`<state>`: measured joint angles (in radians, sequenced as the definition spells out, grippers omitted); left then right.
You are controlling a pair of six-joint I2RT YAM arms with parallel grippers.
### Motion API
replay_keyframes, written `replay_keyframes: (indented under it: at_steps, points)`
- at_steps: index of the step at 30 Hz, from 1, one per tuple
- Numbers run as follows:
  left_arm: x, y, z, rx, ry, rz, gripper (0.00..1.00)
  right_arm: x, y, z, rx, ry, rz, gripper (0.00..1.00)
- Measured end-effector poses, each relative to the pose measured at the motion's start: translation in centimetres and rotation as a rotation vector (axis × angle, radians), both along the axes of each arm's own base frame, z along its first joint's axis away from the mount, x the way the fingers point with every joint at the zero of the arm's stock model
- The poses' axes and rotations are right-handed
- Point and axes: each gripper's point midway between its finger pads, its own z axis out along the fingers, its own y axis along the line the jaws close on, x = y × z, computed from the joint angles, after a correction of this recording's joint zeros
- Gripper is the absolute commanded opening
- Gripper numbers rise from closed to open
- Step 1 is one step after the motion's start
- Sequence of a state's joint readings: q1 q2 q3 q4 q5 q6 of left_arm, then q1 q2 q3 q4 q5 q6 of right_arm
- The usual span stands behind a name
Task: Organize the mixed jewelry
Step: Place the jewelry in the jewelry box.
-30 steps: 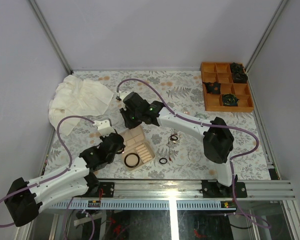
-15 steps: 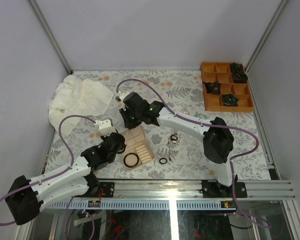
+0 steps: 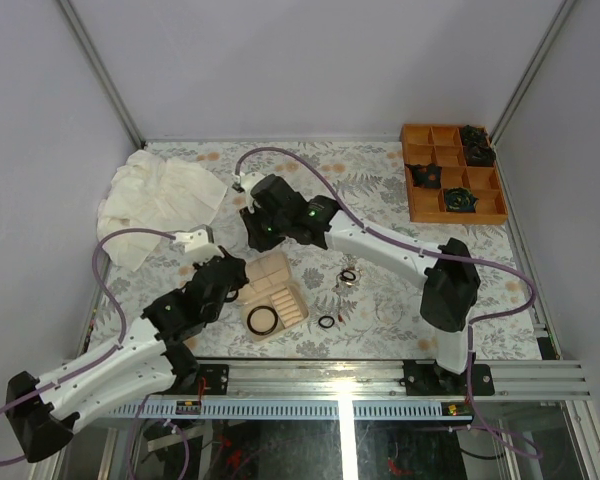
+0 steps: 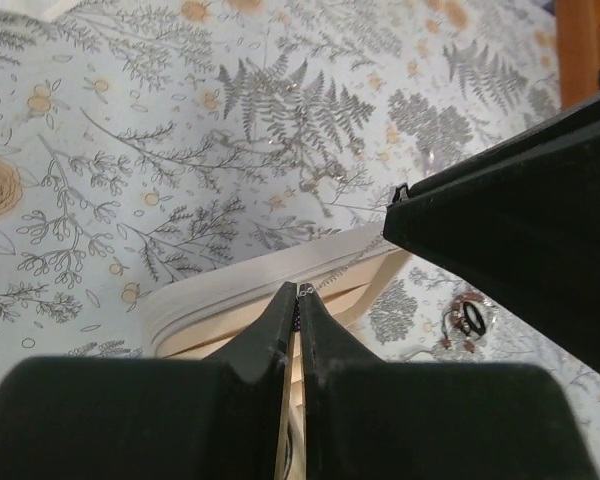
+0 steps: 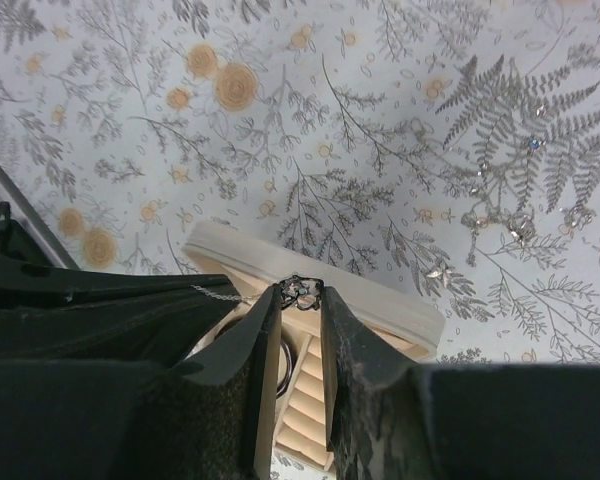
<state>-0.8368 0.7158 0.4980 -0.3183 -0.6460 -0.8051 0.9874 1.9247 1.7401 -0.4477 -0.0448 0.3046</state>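
Over the far end of the beige jewelry box [image 3: 280, 285], we find the two grippers meeting tip to tip. The left gripper [image 4: 298, 302] is fully closed, its fingers pinching a fine chain [image 4: 332, 278] that runs up and to the right toward the other arm. The right gripper [image 5: 299, 306] is only narrowly parted and clasps a small silvery piece [image 5: 300, 291] between its fingertips, with the chain trailing off to the left. We count at least three black rings, among them a larger ring [image 3: 263, 320] lying on the near end of the box and a smaller ring [image 3: 326, 322] on the floral table cover [image 3: 380, 170] just right of it. One cluster of small pieces [image 3: 348, 276] sits on the cover to the right of the box, and one silvery crystal strand [image 5: 510, 215] lies beyond it. At the far right corner stands one orange tray [image 3: 416, 205] holding at least three dark rosettes [image 3: 458, 198]. One crumpled cream cloth [image 3: 160, 200] lies far left. From above, the gripper bodies hide their own fingertips and the chain.
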Motion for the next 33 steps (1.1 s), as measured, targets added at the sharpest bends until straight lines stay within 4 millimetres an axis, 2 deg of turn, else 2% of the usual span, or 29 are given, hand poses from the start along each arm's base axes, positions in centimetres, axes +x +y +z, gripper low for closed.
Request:
replay_keyframes:
  at_steps: [7,16,24,33]
  points:
    - [0.0,0.1,2.4,-0.009,-0.039,-0.01,0.0,0.4,0.3,3.8,0.043,-0.048,0.008,0.17]
    - [0.2,0.4,5.7,-0.013,-0.095,-0.017,0.0,0.7,0.4,7.5,0.076,-0.091,0.016,0.17]
    - [0.4,0.5,9.0,-0.024,-0.148,-0.022,0.0,0.6,0.2,9.0,0.082,-0.102,0.019,0.17]
    - [0.5,0.6,10.4,-0.013,-0.176,-0.025,0.0,0.6,0.3,11.1,0.112,-0.125,0.019,0.17]
